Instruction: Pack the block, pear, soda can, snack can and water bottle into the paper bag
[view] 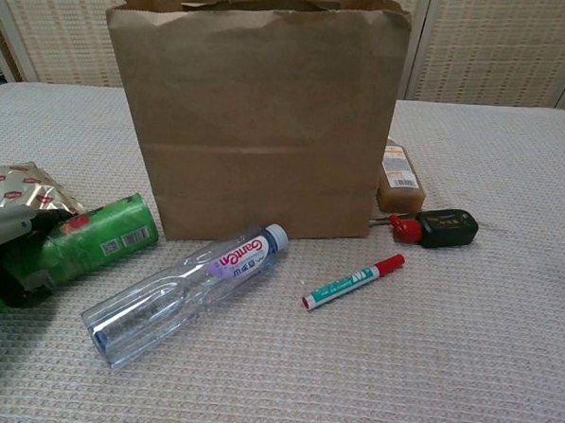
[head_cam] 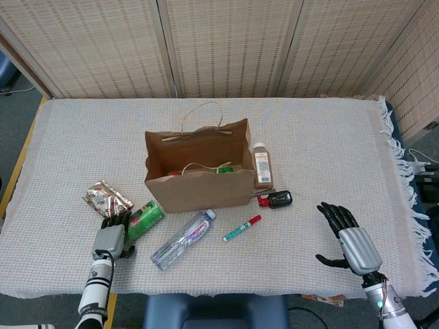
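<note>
- I'm on the snack can step: my left robot hand [head_cam: 112, 238] is wrapped around the lower end of the green snack can [head_cam: 142, 218], which lies on the surface [head_cam: 329, 151] just left of the paper bag [head_cam: 199, 185].
- My right robot hand [head_cam: 348, 240] holds nothing, fingers spread, hovering well apart from everything at the right edge of the cloth.
- Next, I judge, I need to lift the can clear, tip it upright and carry it over the bag's open mouth; the bag's wall is soft, so I should come down from above and not brush the rim.
- The water bottle [head_cam: 182, 239], one only, lies on its side between the can and the marker, not yet packed.
- Inside the bag I can make out something red and something green; which task items they are I cannot tell.
- Counted outside the bag: one snack can, one water bottle, one green-and-red marker [head_cam: 241, 228], one foil snack packet [head_cam: 106, 198], one brown juice bottle [head_cam: 261, 166] touching the bag's right side, one black and red screwdriver.
- One bag, two handles, standing upright.
</note>
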Robot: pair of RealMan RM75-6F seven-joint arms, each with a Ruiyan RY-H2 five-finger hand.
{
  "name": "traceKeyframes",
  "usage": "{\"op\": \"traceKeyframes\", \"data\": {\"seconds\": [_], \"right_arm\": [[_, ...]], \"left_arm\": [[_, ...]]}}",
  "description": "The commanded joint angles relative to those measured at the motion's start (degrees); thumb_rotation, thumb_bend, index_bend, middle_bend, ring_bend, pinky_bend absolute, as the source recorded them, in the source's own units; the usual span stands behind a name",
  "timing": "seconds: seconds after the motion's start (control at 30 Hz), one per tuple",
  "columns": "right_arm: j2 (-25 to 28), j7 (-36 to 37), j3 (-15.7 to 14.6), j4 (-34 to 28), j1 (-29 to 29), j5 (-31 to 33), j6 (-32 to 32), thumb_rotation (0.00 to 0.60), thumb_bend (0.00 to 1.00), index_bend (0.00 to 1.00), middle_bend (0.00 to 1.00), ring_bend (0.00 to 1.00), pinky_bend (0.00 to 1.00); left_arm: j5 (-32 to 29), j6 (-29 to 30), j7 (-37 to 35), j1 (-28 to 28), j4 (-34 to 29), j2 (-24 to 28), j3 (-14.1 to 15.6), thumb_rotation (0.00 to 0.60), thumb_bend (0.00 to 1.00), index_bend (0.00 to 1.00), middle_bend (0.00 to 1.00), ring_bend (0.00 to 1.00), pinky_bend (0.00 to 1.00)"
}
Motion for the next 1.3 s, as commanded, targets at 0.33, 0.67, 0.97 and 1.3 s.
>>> {"op": "traceKeyframes", "data": {"seconds": [0.33,0.67,0.97,1.3], "right_arm": [[0.45,2.05,-0.35,0.44,-0.13,-1.33,0.35,0.600,0.03,0.00,0.01,0.00,0.02],[0.62,2.68,-0.42,0.41,-0.20,-1.37,0.19,0.600,0.03,0.00,0.01,0.00,0.02],[0.41,2.34,-0.35,-0.02,-0.13,-1.33,-0.05,0.600,0.03,0.00,0.01,0.00,0.02],[-0.02,1.61,-0.29,-0.50,0.39,-0.85,-1.36,0.600,0.03,0.00,0.01,0.00,0.02]], "left_arm": [[11.51,5.40,-3.70,4.07,4.03,2.35,5.08,0.600,0.62,0.64,0.71,0.69,0.78],[15.17,10.33,-23.88,11.78,-3.59,10.29,-1.87,0.600,0.64,0.65,0.72,0.70,0.78],[11.52,11.48,-40.97,14.31,-8.98,13.71,-16.82,0.600,0.64,0.65,0.71,0.70,0.78],[22.72,5.60,-31.95,3.24,-8.51,15.03,-20.90,0.600,0.64,0.65,0.71,0.70,0.77]]}}
